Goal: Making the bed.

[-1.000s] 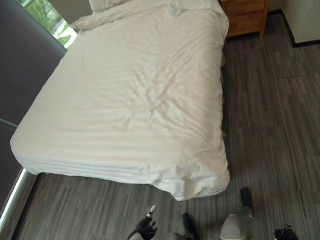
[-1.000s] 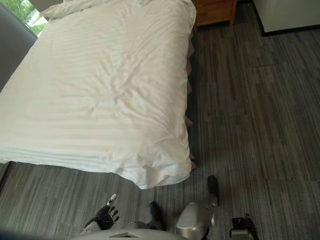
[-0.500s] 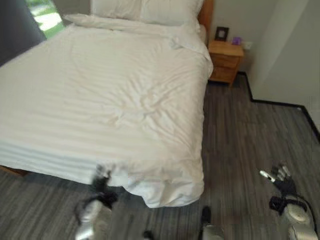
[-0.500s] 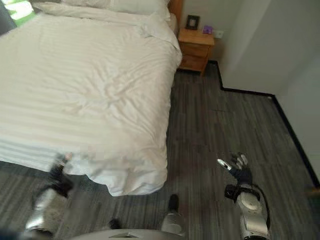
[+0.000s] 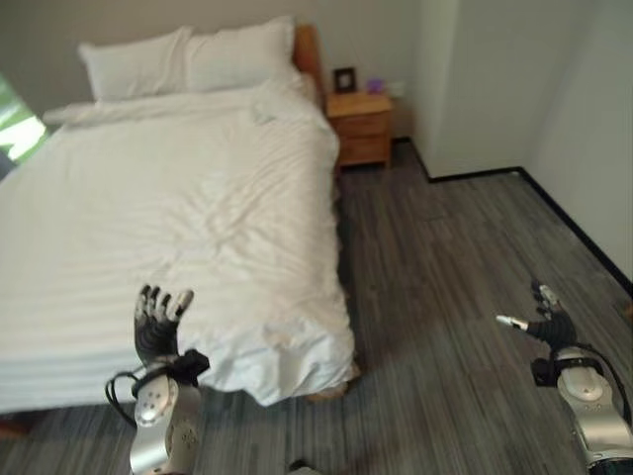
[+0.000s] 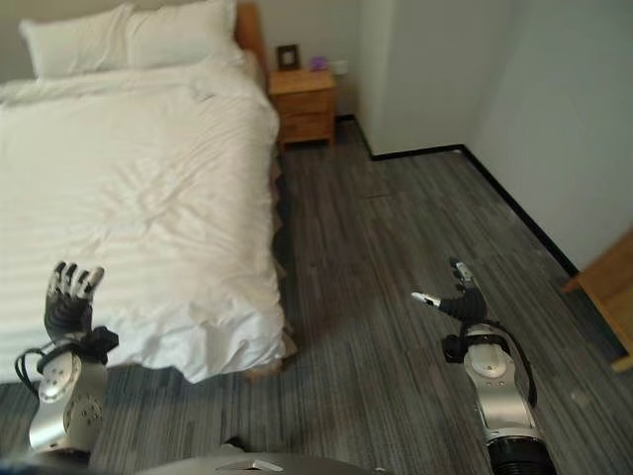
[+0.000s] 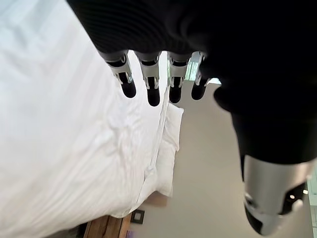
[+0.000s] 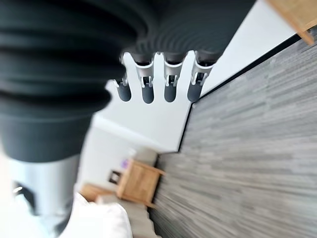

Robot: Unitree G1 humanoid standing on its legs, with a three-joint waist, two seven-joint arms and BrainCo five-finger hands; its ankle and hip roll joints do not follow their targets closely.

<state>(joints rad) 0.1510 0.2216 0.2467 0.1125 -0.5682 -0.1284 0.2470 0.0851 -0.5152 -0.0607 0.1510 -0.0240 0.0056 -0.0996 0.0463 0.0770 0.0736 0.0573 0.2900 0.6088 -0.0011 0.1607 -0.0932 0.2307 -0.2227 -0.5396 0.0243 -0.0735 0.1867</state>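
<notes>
We see the bed (image 5: 188, 198) spread with a white striped duvet (image 5: 198, 228), lightly creased, its near corner drooping toward the grey floor (image 5: 465, 277). Two pillows (image 5: 188, 59) lie at its head beside a wooden nightstand (image 5: 361, 124). Our left hand (image 5: 156, 322) is raised at the duvet's foot edge, our right hand (image 5: 542, 319) over the floor, both with straight, empty fingers.

Both eye views look down from the head toward 12 o'clock, standing off from the foot corner of the white-covered bed (image 5: 178, 208); they share the bed, the small wooden nightstand (image 5: 361, 127) at 1 o'clock and the grey plank floor (image 6: 396, 297). The left wrist view looks very closely past its robot hand (image 7: 148, 84) along the bed. The right wrist view faces past its own robot hand (image 8: 158, 84) over the floor toward the nightstand.
</notes>
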